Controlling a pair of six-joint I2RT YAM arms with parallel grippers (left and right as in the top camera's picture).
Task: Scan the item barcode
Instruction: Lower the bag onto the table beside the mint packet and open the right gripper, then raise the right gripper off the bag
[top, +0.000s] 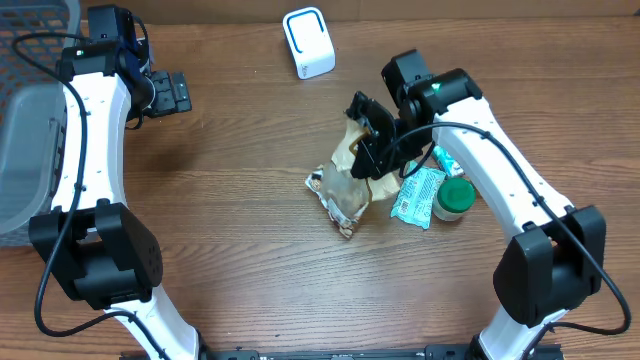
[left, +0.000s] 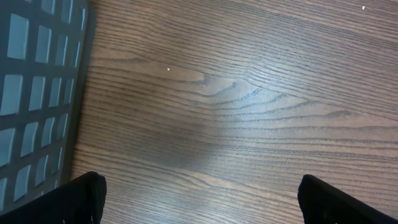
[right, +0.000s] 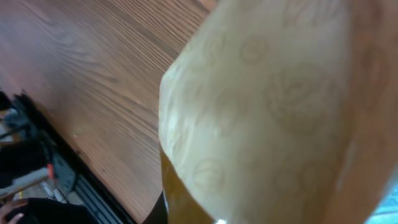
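Tan paper with a faint printed pattern fills more than half of the right wrist view. It is the tan packet (right: 267, 112), held so close to the lens that its edges blur, and no barcode can be made out on the side that shows. The wood table (right: 74, 74) appears only in the left part of that picture.

From overhead, the right pincer (top: 368, 135) is clenched on the upper part of this packet, a little right of the table's middle. The packet's lower end overlaps a crumpled snack bag (top: 340, 198) lying flat below it, and whether the two touch cannot be told. Just right of the snack bag lies a green packet (top: 418, 195), and beside that stands a green-lidded jar (top: 455, 198), partly under the right arm.

A white scanner (top: 308, 42) sits near the far edge of the table, apart from the held packet and up and to its left in the overhead view.

Near the far left corner, the left pincer (top: 170, 92) is released, with its jaws spread wide. Its own camera shows only bare wood between the two dark fingertips. A grey basket (left: 31, 93) with a gridded wall lies along the left edge of that view.
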